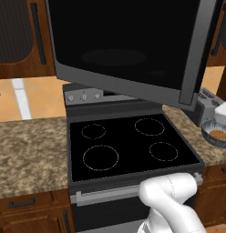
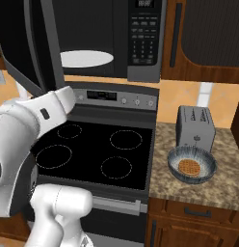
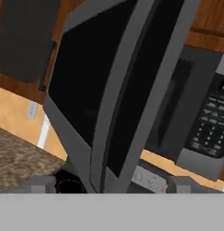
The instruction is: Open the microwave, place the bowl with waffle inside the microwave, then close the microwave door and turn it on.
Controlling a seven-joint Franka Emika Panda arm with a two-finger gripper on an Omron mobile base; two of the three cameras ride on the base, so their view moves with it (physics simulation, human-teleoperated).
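The microwave (image 2: 112, 38) is mounted above the stove, between wooden cabinets, with its keypad panel (image 2: 144, 41) on its right side. The microwave door (image 1: 128, 48) is swung open toward the robot, hinged on the left, and its long grey handle bar (image 1: 197, 54) stands at the free edge. Inside the opened cavity a pale round turntable (image 2: 86, 59) is seen.

The bowl with waffle (image 2: 192, 165) is set on the granite counter (image 2: 189, 188) to the right of the stove, near the counter's front edge. The orange-brown waffle lies flat in the bowl. Just behind the bowl, toward the back wall, a grey 2-slot toaster (image 2: 194, 126) is stood upright; whether bowl and toaster touch cannot be told.

The black glass-top stove (image 1: 128, 145) with 4 ring marks fills the middle, with a knob panel (image 2: 116, 96) along its back edge.

In the hand view, the gripper (image 3: 109, 184) is seen as a flat grey band along the bottom, below the door's edge. Nothing is gripped, and the door's grey frame stands beyond the gripper without being clamped
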